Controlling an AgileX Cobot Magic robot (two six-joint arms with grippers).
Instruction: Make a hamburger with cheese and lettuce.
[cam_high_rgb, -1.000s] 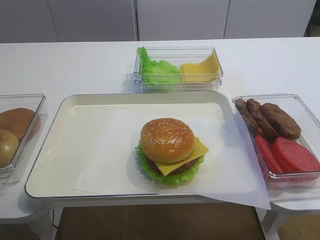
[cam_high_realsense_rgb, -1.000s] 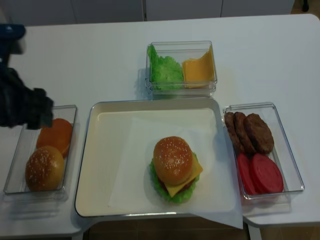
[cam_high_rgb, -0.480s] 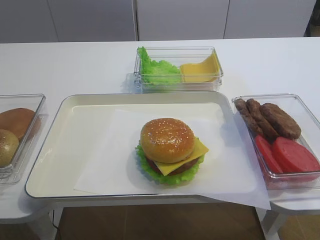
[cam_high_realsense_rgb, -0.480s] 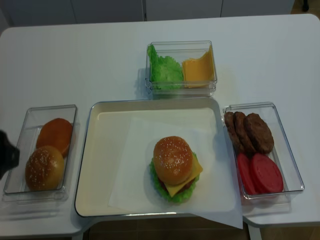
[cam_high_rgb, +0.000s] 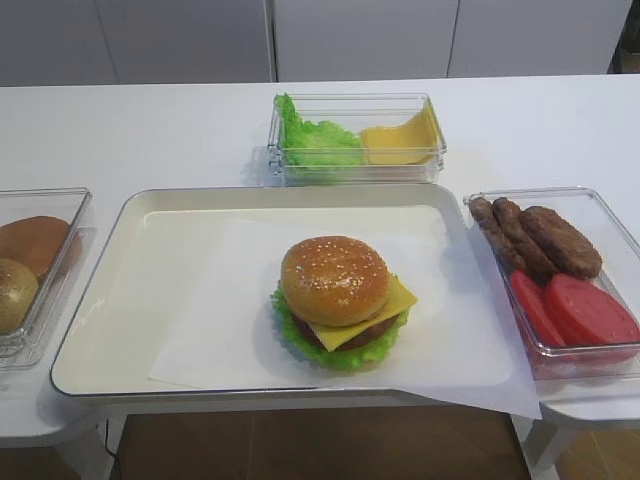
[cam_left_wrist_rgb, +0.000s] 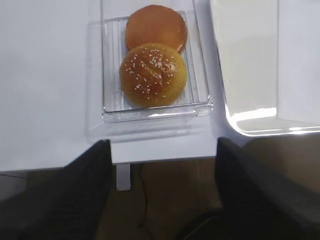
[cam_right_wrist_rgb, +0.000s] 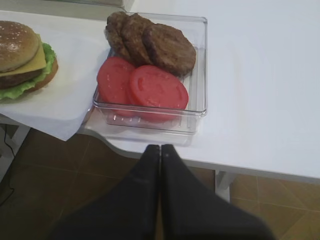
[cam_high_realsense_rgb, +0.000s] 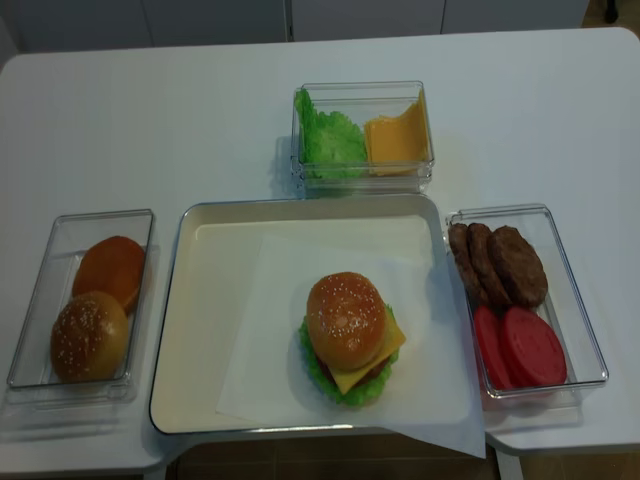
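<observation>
Left end effector: fingers spread wide, empty, above tabletop level near bun container. On white paper in tray: assembled hamburger, lettuce under cheese. Right end effector: clenched, empty, before patty-and-tomato container.

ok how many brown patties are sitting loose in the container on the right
3, overlapping in the far half of the clear container: left patty, middle patty, right patty. More beneath seem unlikely but can't be ruled out.
</observation>
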